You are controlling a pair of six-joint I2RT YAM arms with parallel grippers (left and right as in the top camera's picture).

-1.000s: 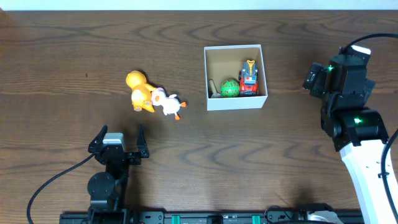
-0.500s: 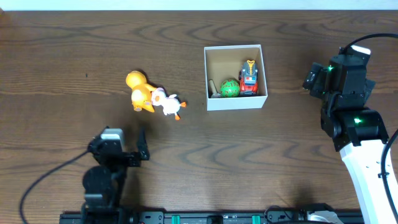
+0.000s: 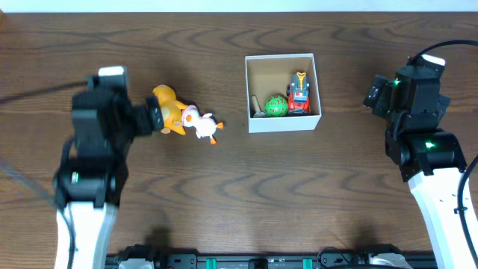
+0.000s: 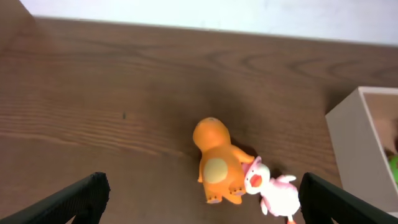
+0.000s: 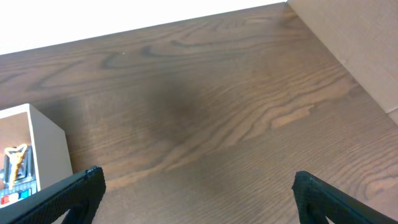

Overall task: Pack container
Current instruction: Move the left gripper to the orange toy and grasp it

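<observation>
The container point(image 3: 284, 122), a white-walled box with a brown inside, stands right of centre. In it lie a green ball point(image 3: 276, 105) and a red toy truck point(image 3: 299, 94). To its left an orange figure point(image 3: 170, 106) and a white duck point(image 3: 202, 125) lie touching on the table. My left gripper point(image 3: 151, 118) hovers open just left of the orange figure. The left wrist view has the orange figure point(image 4: 217, 163) and duck point(image 4: 273, 191) between and beyond the wide fingers of that gripper point(image 4: 204, 190). My right gripper point(image 3: 376, 94) is open and empty, right of the container point(image 5: 37, 143).
Dark wooden table point(image 3: 246, 194) all round. The table's far edge point(image 4: 205, 25) runs behind the toys. In the right wrist view a brown panel point(image 5: 360, 37) stands at the far right, and bare wood point(image 5: 205, 124) lies under that gripper point(image 5: 196, 190).
My left arm has swung up from the table's front edge to just left of the orange figure, jaws still wide. The right arm and the toys have not moved.
</observation>
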